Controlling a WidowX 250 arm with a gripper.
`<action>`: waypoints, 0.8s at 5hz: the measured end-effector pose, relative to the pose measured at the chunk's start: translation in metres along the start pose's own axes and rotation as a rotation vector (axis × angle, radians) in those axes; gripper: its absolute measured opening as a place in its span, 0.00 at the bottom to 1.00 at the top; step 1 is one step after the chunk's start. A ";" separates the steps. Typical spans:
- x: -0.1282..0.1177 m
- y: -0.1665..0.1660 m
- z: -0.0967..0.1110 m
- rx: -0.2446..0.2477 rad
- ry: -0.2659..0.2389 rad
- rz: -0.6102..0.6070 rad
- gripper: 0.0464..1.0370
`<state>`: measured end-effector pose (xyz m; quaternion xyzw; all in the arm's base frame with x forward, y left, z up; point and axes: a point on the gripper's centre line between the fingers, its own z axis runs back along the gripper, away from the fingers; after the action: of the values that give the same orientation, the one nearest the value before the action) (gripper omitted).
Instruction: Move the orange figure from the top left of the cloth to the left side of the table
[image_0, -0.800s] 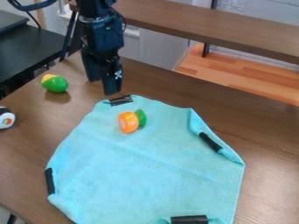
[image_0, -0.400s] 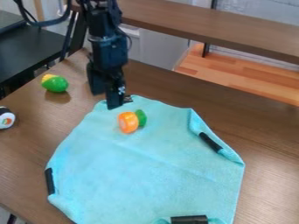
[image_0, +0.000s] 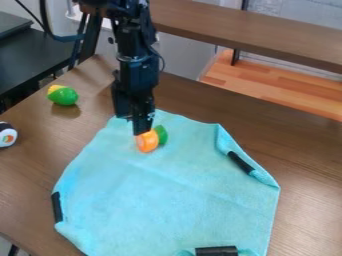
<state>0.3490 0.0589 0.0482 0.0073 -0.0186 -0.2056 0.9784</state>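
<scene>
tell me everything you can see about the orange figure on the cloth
The orange figure is a small, rounded toy: a bright orange part with a paler patch on its face, joined by a green part at its right in the view. It looks smooth, perhaps plastic. It lies on the light blue cloth, near the cloth's upper left edge, orange side toward the lower left. The gripper hangs at its upper left, slightly overlapping it in view; whether they touch, I cannot tell.

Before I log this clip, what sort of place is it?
Probably a robotics lab: a black robot arm hangs over a brown wood-look table, and the light-blue fabric cloth on it has black strips along its edge.
</scene>
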 end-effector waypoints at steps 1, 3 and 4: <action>0.008 -0.004 -0.007 0.031 0.001 -0.009 0.96; 0.024 0.000 -0.023 0.074 0.008 0.008 0.96; 0.024 -0.002 -0.039 0.071 0.042 -0.004 0.96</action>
<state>0.3720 0.0473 0.0096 0.0464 -0.0055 -0.2067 0.9773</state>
